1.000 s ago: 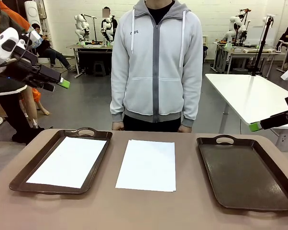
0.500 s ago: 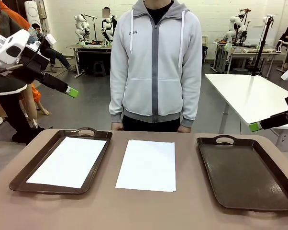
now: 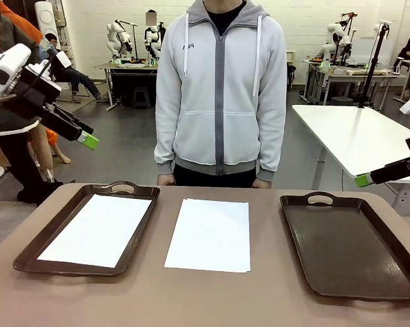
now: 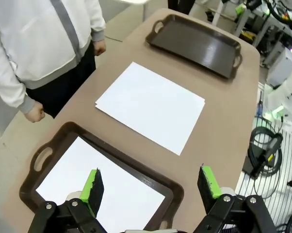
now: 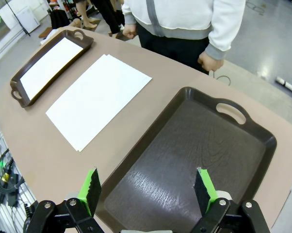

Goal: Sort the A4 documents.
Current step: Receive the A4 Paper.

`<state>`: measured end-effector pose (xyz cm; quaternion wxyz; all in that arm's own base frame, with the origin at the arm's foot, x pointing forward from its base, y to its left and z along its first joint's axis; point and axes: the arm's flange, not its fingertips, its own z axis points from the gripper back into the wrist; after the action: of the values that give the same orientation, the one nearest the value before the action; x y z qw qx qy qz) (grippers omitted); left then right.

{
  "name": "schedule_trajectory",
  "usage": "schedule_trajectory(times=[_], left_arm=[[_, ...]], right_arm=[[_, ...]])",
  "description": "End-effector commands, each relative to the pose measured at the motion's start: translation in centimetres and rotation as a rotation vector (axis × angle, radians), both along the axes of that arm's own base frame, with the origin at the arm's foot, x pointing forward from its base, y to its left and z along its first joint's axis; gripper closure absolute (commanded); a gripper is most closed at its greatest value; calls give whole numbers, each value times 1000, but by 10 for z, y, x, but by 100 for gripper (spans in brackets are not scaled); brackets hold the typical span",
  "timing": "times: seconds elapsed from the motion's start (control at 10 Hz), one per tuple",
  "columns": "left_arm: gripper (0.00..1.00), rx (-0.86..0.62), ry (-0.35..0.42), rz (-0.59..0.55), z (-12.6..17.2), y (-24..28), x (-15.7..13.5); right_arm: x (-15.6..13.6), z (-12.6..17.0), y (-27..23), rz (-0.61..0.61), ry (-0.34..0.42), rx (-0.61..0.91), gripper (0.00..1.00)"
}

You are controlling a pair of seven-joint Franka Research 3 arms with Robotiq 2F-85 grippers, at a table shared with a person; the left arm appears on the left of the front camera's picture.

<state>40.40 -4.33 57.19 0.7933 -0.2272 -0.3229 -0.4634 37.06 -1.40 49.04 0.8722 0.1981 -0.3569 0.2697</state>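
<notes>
A4 documents (image 3: 210,234) sit clear of both end effectors. The left end effector (image 4: 151,187), jaws wide and empty, hangs over a sheet (image 4: 126,189) in the left tray (image 4: 126,162). The right end effector (image 5: 146,187), equally wide, hangs over the bare right tray (image 5: 185,145). Between the trays the loose paper lies on open tabletop (image 3: 266,272) — wrist views hint at a second edge beneath. The front view crops the right arm — a green tip shows. A person's hands (image 3: 167,179) rest at the far edge.
</notes>
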Motion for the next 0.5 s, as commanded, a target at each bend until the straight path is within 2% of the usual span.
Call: schedule_trajectory(times=[0.0,0.4], left_arm=[[0,27,2,-19,-3,-1,3],[0,-1,24,-10,-6,-12,7]], right_arm=[[1,-2,1,12,1,22,0],[1,-2,1,12,1,22,0]])
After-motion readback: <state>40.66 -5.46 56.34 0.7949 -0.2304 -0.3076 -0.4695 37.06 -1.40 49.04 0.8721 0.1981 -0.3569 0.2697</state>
